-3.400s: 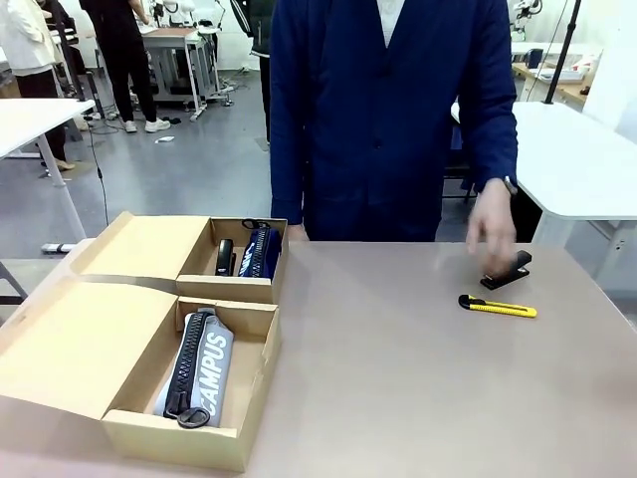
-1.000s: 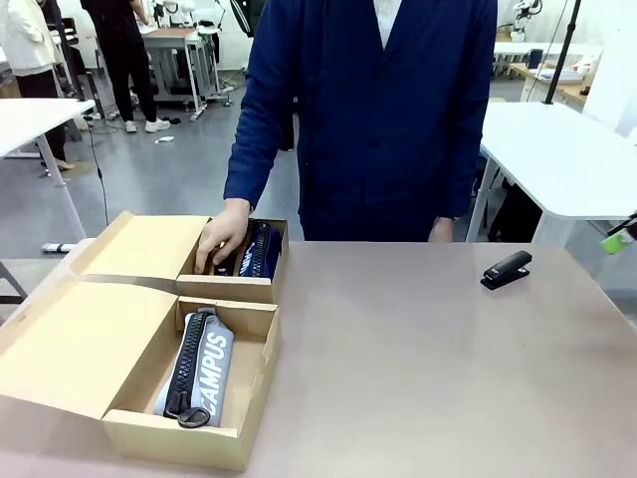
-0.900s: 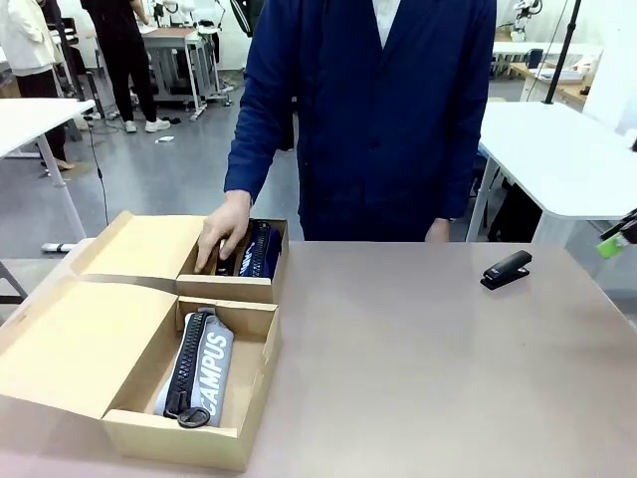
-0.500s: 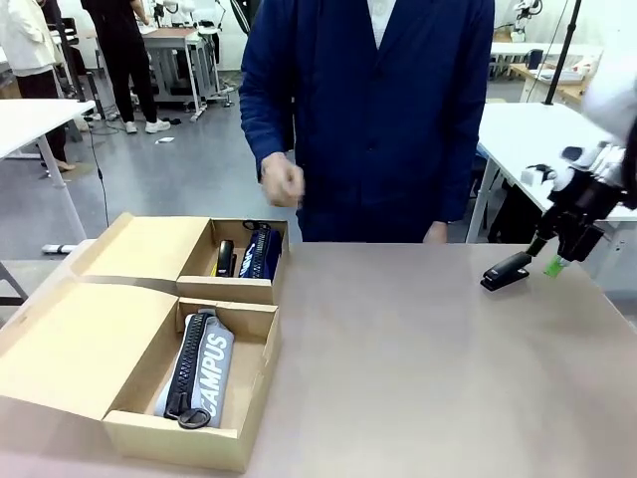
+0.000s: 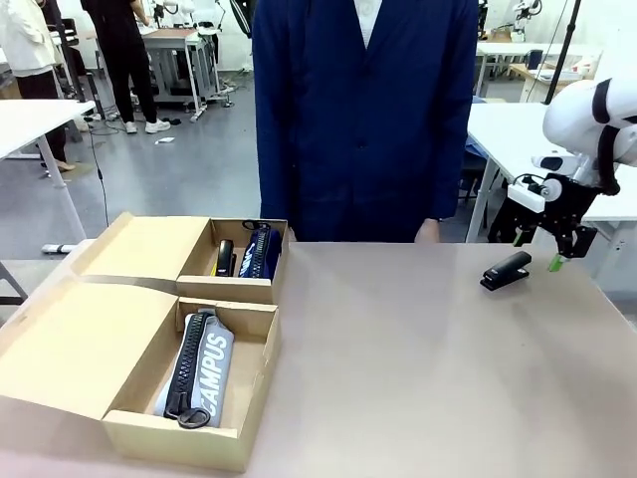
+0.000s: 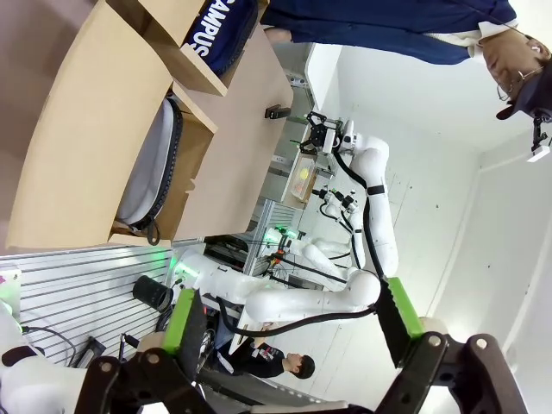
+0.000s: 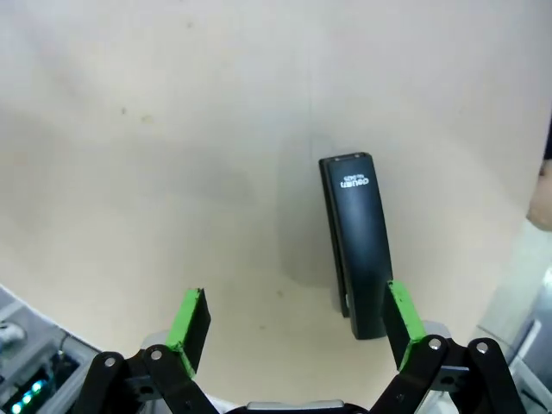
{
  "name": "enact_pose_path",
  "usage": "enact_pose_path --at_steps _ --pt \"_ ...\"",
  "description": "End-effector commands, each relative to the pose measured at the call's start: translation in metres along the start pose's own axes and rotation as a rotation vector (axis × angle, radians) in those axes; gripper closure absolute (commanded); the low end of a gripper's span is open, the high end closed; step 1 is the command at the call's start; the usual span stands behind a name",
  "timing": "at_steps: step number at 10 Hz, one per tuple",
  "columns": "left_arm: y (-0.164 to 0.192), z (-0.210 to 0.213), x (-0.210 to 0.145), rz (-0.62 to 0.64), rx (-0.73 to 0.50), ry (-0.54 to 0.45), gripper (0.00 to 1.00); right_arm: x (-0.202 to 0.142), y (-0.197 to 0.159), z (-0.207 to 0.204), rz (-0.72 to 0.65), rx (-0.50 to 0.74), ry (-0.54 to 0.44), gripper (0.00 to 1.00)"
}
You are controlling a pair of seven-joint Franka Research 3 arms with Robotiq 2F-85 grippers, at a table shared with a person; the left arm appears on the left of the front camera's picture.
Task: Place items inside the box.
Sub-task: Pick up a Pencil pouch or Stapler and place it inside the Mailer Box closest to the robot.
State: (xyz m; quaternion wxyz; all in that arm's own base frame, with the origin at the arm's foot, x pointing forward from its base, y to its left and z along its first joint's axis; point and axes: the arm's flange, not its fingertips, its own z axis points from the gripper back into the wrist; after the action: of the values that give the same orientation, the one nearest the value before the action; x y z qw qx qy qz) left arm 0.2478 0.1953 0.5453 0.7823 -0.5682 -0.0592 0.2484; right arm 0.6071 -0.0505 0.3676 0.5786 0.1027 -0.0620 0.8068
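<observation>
Black stapler (image 5: pixel 506 270) is seen lying flat on the bare table (image 5: pixel 398 358), with the 2 open cardboard boxes (image 5: pixel 239 290) well to the stapler's left. The right gripper (image 5: pixel 535 251) is poised just above the stapler, its fingers spread wide and empty. In the right wrist view the stapler is found off-centre, just beside 1 green pad (image 7: pixel 398 314). If the descent is made this way, that pad could be brought down on the stapler's body, and the stapler tipped or skidded aside. The left gripper (image 6: pixel 291 317), well apart from the stapler, is likewise spread and empty.
</observation>
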Motion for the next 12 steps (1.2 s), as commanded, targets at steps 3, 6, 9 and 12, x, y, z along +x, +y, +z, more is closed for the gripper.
enact_pose_path --at_steps 3,6,9,12 --pt "0.001 0.002 -0.003 -0.011 0.006 0.009 0.00 -0.005 -0.017 -0.029 -0.019 -0.100 -0.003 0.00" --pt "0.001 0.002 -0.003 -0.011 0.006 0.009 0.00 0.001 -0.025 -0.043 -0.020 -0.152 -0.038 0.00" --pt "0.001 0.002 -0.003 -0.011 0.006 0.009 0.00 -0.003 -0.029 -0.057 -0.038 -0.103 -0.019 0.00" --pt "0.001 0.002 -0.003 -0.011 0.006 0.009 0.00 -0.004 -0.026 -0.059 -0.079 -0.101 -0.016 0.00"
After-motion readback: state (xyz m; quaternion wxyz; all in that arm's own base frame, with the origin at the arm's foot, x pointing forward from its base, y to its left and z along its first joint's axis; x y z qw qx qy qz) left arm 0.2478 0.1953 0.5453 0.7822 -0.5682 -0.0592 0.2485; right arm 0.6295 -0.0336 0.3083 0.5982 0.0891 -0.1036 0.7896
